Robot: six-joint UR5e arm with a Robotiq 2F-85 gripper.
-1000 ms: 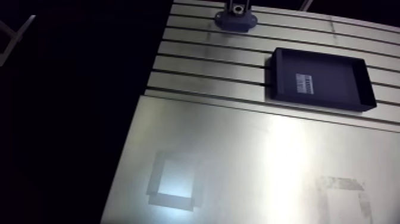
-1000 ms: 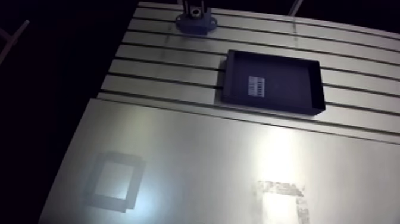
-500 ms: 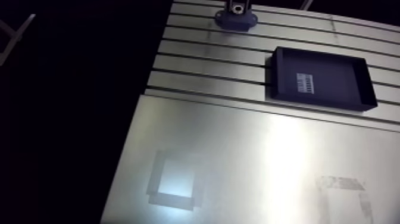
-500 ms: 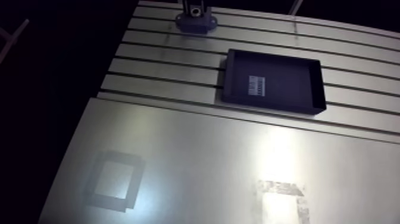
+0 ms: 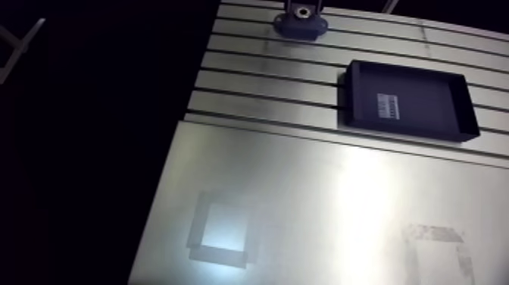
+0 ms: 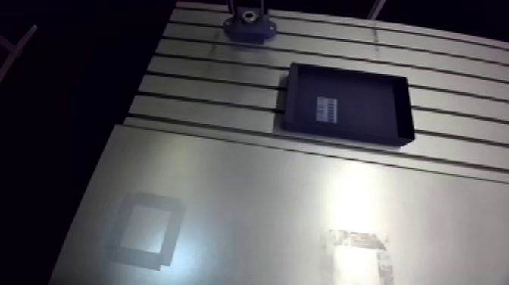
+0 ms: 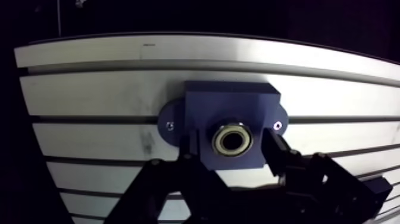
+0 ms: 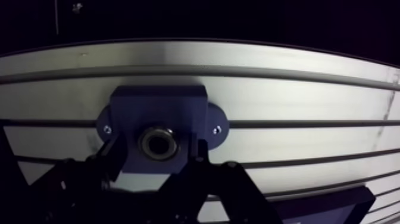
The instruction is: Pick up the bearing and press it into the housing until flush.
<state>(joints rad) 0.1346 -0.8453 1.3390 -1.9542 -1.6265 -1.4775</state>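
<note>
One bearing [image 7: 233, 140] seated in housing [image 7: 232, 110] bore, seemingly flush | end effector [image 7: 231, 144] spread wide astride housing, holding nothing | housing screwed to bench [image 7: 101, 95], likely to resist pressing.

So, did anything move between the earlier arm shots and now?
The hand's fingers have spread apart. The housing, the black tray and the table sit as before in the arm view. The wrist view, seen only now, shows the bearing in the housing, with the open hand straddling it.
</note>
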